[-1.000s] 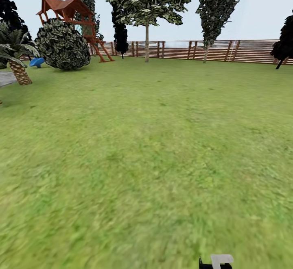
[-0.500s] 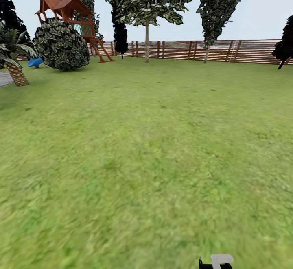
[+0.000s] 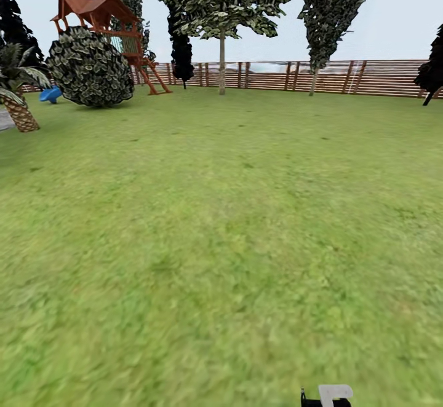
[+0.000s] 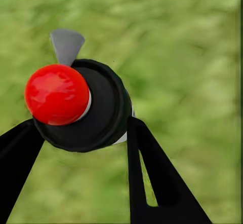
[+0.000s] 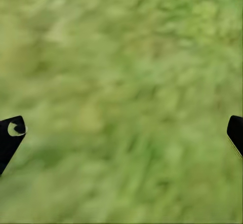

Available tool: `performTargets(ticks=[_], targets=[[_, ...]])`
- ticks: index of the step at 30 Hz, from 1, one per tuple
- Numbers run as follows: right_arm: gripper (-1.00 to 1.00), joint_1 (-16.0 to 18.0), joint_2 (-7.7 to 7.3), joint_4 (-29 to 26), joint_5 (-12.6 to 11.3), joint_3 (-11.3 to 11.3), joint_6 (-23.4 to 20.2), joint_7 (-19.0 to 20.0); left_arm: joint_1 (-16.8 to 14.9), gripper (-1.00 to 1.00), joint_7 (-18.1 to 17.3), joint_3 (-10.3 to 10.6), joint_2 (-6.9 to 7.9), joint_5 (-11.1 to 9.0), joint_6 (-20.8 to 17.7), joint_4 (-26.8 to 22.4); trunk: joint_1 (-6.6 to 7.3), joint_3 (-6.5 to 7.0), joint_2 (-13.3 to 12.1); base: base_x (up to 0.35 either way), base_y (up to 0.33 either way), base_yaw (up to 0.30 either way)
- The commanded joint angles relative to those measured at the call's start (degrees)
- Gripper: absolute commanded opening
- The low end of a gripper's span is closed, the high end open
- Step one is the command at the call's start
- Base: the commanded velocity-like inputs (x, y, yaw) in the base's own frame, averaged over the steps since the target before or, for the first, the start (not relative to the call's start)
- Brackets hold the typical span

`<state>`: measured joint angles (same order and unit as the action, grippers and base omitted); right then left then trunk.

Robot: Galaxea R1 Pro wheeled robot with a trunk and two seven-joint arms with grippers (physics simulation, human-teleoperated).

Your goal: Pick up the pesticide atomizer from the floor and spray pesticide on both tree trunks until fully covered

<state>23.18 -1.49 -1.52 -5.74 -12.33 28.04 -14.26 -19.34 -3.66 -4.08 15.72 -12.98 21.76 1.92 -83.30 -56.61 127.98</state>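
Left wrist view: pesticide atomizer (image 4: 76, 105) between left hand (image 4: 81, 133) fingers.

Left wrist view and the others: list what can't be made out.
- Pesticide atomizer: the body is hidden behind its own red top and black collar in the left wrist view.
- Right gripper: the fingers are cut off by the right wrist view's edges.
- Tree trunk: too far away in the head view to judge any coating.
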Motion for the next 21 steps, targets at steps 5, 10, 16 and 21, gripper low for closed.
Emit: performTargets(ticks=[5, 10, 16, 21], targets=[[1.0, 0.0, 0.0, 0.0, -0.6, -0.5, 0.2, -0.1, -0.1, -1.0, -0.4, -0.3, -0.09, -0.2, 0.3, 0.2, -0.03, -0.05, 0.0, 0.34, 0.0, 0.0], [1.0, 0.0, 0.01, 0.0, -0.6, -0.5, 0.2, -0.1, -0.1, -1.0, -0.4, -0.3, -0.07, -0.2, 0.3, 0.2, -0.03, -0.05, 0.0, 0.34, 0.0, 0.0], [1.0, 0.0, 0.01, 0.0, -0.6, -0.5, 0.2, -0.1, -0.1, -1.0, -0.4, -0.3, -0.07, -0.2, 0.3, 0.2, -0.03, -0.05, 0.0, 0.34, 0.0, 0.0], [1.0, 0.0, 0.0, 0.0, -0.6, -0.5, 0.2, -0.1, -0.1, -1.0, -0.4, -0.3, -0.09, -0.2, 0.3, 0.2, -0.03, -0.05, 0.0, 0.34, 0.0, 0.0]])
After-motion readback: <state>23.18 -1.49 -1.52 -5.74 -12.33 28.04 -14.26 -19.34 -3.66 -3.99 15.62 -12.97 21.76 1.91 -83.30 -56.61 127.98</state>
